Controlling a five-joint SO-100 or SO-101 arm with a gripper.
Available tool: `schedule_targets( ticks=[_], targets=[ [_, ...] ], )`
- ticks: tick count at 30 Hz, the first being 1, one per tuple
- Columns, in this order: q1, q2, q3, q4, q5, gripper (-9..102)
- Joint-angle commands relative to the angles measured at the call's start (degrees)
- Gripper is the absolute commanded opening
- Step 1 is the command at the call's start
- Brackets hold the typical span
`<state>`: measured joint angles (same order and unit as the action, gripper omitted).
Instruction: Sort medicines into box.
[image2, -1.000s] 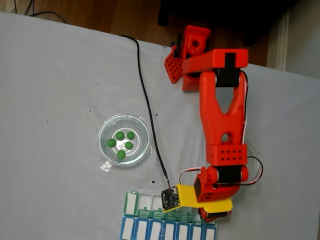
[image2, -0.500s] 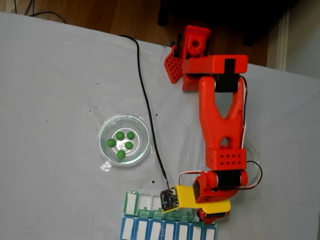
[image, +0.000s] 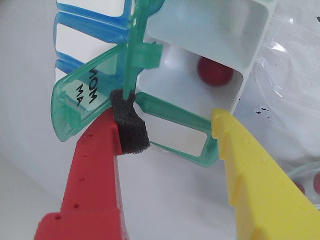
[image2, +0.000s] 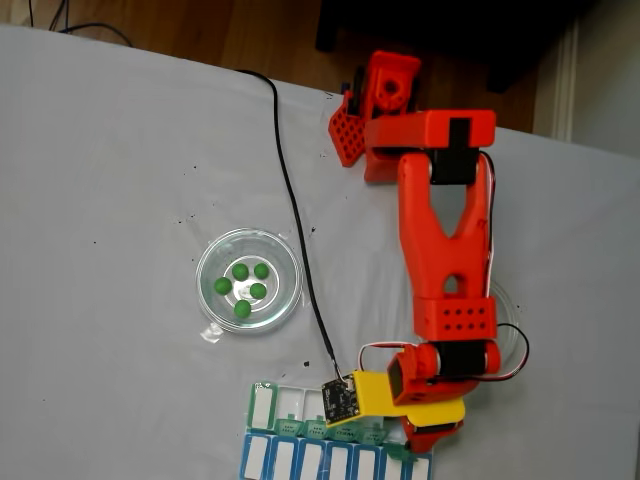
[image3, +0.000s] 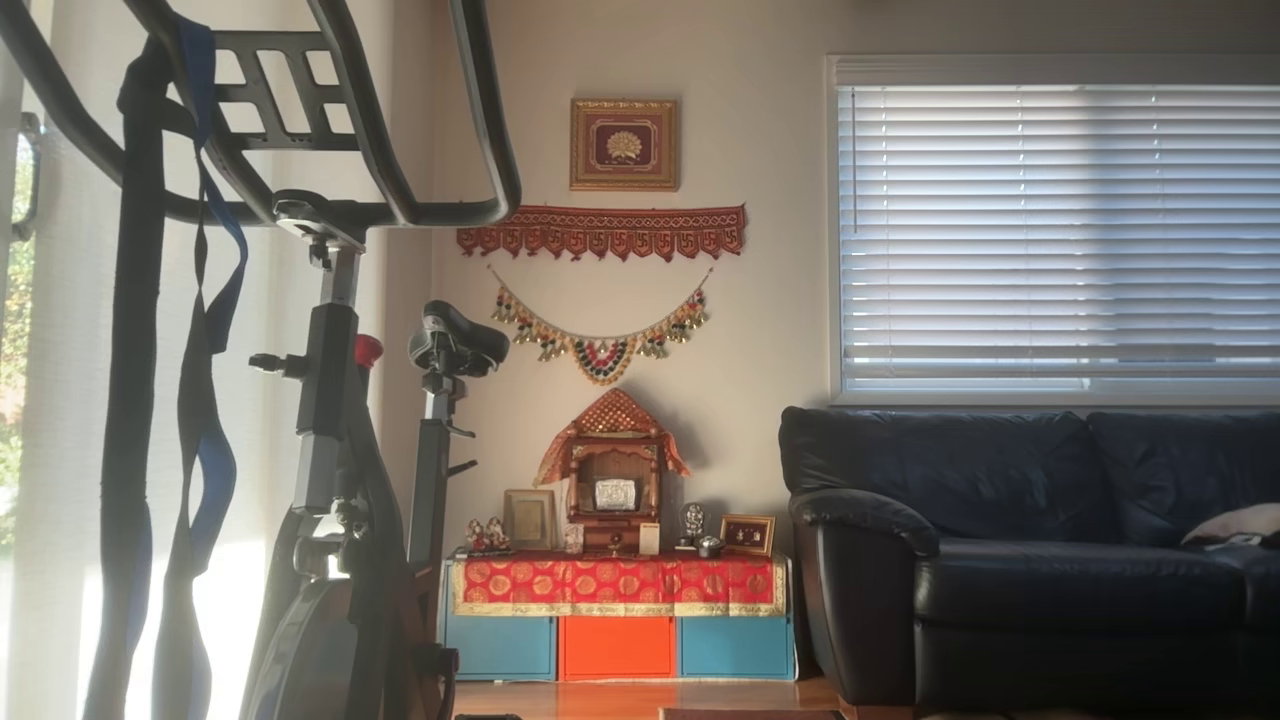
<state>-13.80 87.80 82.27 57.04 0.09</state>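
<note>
Below us, our red-and-yellow two-finger gripper (image: 167, 127) stands open over the white pill box with translucent green lids (image: 200, 65); one dark red ball (image: 215, 70) sits in an open compartment.

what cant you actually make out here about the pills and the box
- In the fixed view the arm's wrist covers the right end of the green-lidded box, so its compartments there are hidden.
- In the wrist view only one compartment's dark red ball shows; the rest are cut off by the frame.
- At the wrist view's lower right edge, red balls in a clear dish are cropped; no count possible.
- The end effector is open and empty.
</note>
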Motion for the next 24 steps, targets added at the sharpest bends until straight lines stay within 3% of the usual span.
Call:
schedule_targets(
  ticks=[1, 7, 10, 13, 18, 22, 24],
  targets=[
    [0.6, 1.8, -4.6, 0.7, -0.7, 24],
    [0.4, 4.7, -5.2, 4.1, 1.0, 12],
    [0.3, 5.3, -9.4, 11.7, -0.1, 2],
    [-0.5, 9.3, -8.5, 17.0, -1.4, 1],
    [-2.8, 23.1, 0.8, 15.9, 1.8, 1],
    [-5.6, 27.2, 0.7, 20.4, 5.5, 1],
    [-8.5, 27.7, 0.5, 23.6, -0.4, 2]
  ],
)
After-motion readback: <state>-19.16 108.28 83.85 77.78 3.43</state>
